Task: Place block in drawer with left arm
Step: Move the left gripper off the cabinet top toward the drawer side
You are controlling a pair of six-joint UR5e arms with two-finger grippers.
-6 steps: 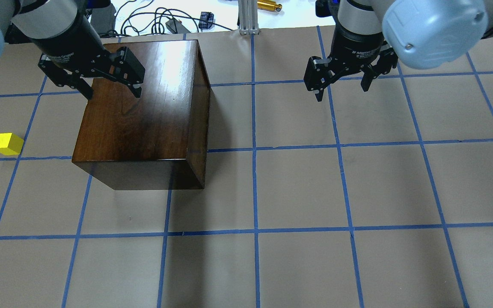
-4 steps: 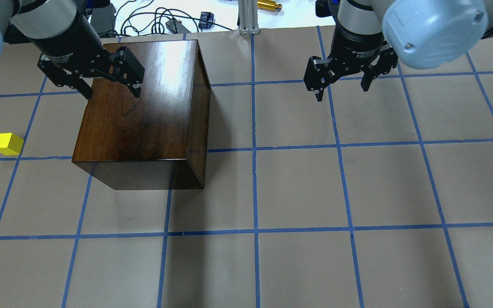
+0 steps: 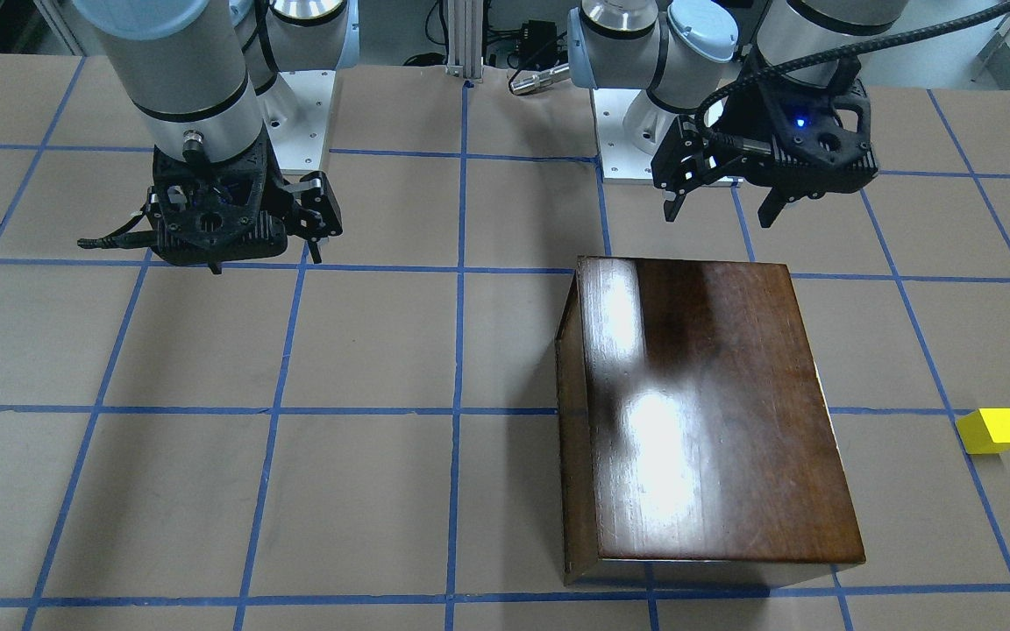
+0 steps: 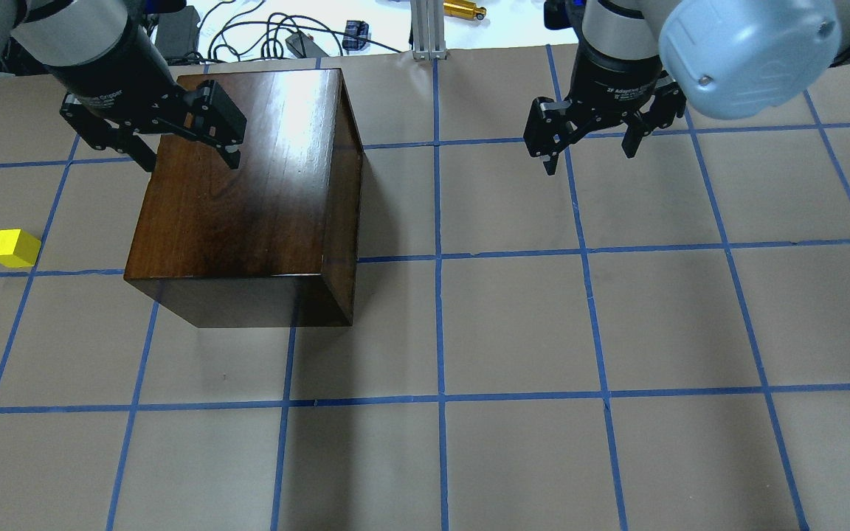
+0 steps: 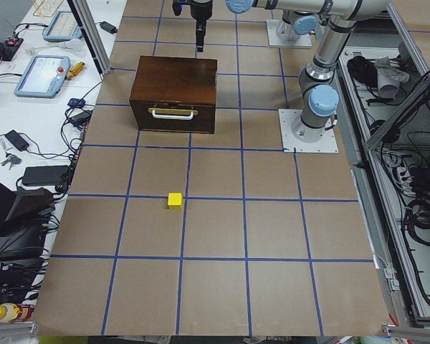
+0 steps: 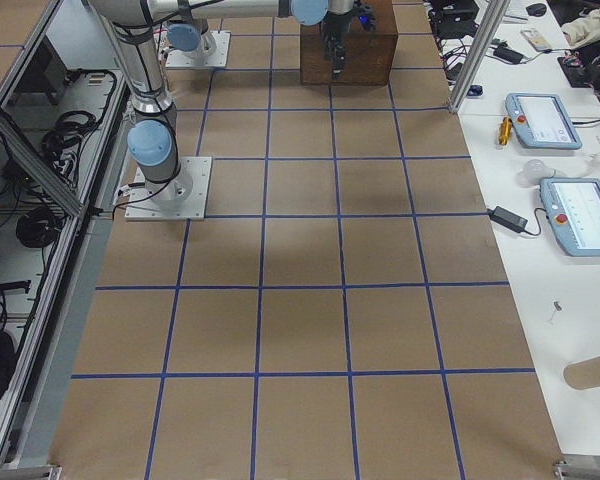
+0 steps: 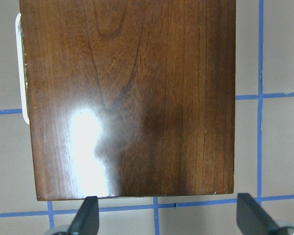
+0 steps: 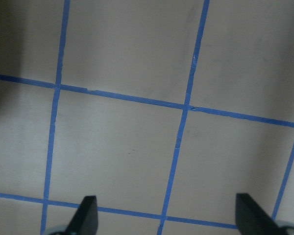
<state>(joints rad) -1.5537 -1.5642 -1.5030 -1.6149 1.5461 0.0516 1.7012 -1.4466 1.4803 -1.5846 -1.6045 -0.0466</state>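
Overhead exterior: nothing done yet. The small bright-yellow cube block lies on the desk at mid-left. The drawer of the glossy dark-brown wooden box is shut. The silver left arm and right arm hang with jaws released, empty.

The wooden box stands as a bulky obstacle, one edge beneath the spread fingers of the left gripper. The block lies well apart from it, with bare surface on every side.

Block left of box — apart
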